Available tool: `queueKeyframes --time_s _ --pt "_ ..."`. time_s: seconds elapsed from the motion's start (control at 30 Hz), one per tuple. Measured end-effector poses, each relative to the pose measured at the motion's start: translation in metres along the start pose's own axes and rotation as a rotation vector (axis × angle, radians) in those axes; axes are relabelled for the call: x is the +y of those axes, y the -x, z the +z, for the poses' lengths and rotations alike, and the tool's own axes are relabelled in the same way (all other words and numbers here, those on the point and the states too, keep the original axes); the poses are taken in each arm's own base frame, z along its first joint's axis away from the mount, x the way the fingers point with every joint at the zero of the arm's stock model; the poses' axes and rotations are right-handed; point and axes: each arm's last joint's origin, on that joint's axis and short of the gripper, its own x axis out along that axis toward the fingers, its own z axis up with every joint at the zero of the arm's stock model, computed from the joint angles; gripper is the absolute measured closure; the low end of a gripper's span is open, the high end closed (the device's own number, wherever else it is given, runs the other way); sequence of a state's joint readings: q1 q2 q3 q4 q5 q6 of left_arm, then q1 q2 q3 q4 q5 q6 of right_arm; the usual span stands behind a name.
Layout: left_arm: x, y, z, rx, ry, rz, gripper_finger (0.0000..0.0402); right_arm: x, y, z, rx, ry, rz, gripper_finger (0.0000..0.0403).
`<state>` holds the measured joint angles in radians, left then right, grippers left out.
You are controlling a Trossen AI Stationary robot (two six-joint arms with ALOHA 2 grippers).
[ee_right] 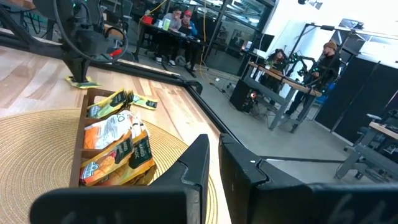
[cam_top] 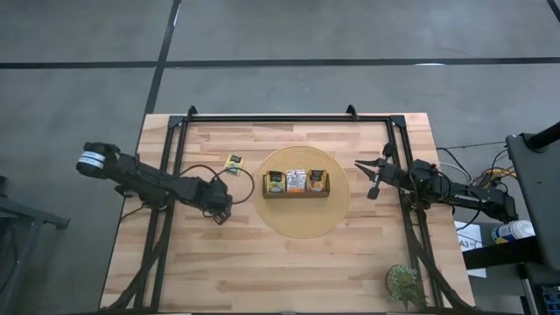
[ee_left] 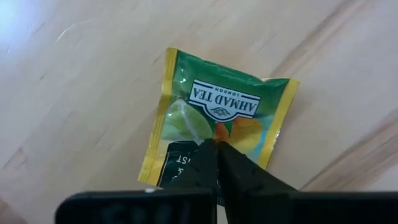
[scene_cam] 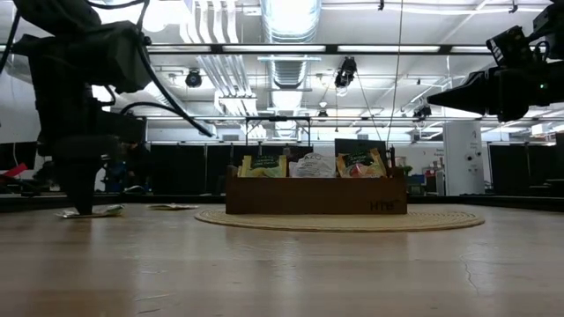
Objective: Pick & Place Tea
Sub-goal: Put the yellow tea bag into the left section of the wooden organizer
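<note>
A green and yellow tea packet (ee_left: 211,112) lies flat on the wooden table left of the tray, with my left gripper (ee_left: 216,149) shut over its middle, pointing down. In the low view the packet (scene_cam: 104,211) shows under the gripper (scene_cam: 81,204). A second packet (cam_top: 234,163) lies flat on the table farther back. The brown three-compartment tray (cam_top: 296,195) stands on a round woven mat (cam_top: 306,223) with packets upright in it. My right gripper (ee_right: 214,165) hovers level at the table's right side, shut and holding nothing. My left gripper comes from above, pointing steeply down, and its shut fingertips (ee_left: 205,155) meet on the middle of the packet's printed face (ee_left: 214,134). The fingers hide the spot itself, so whether a fold is pinched does not show. The packet rests flat on the table.
A small green plant (cam_top: 404,284) stands near the table's front right corner. Black frame rails (cam_top: 280,117) run along the far edge and both sides. Bare wood lies in front of the mat. People sit and stand at benches beyond the table (ee_right: 180,22).
</note>
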<state>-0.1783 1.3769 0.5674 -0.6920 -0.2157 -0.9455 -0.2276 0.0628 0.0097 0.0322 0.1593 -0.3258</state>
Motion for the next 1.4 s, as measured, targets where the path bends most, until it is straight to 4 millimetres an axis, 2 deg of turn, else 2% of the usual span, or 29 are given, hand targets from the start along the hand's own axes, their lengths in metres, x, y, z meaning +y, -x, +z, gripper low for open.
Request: queueKeyframes --time_s 0.23,0.43,0.7,0.8,0.97,1.07,1.23,1.4 --pt "-0.005 0.006 0.004 -0.018 -0.079 -0.023 0.0401 0.000 0.000 0.000 -0.001 0.000 0.000 0.0369" --pt "-0.021 0.019 0.008 -0.058 -0.121 -0.084 0.0401 0.000 0.000 0.000 -0.002 0.000 -0.001 0.0369" --pt "-0.043 0.041 0.000 -0.151 -0.222 -0.129 0.0401 0.000 0.000 0.000 -0.003 -0.004 -0.001 0.0369" --pt "-0.049 0.049 0.001 -0.165 -0.170 -0.161 0.0401 0.000 0.000 0.001 -0.008 -0.005 -0.003 0.0369" --pt "-0.056 0.060 0.007 -0.178 0.056 -0.214 0.0401 -0.001 0.000 0.002 -0.017 0.003 -0.007 0.0369" --pt "-0.060 0.062 0.007 -0.201 0.117 -0.251 0.0401 -0.001 0.000 0.003 -0.033 -0.011 -0.012 0.0369" --pt "-0.064 0.061 0.006 -0.214 0.197 -0.299 0.0399 0.000 0.000 0.000 0.000 -0.138 0.000 0.0369" --pt "-0.064 0.061 0.009 -0.211 0.284 -0.323 0.0372 0.000 0.000 0.000 0.000 -0.121 0.000 0.0369"
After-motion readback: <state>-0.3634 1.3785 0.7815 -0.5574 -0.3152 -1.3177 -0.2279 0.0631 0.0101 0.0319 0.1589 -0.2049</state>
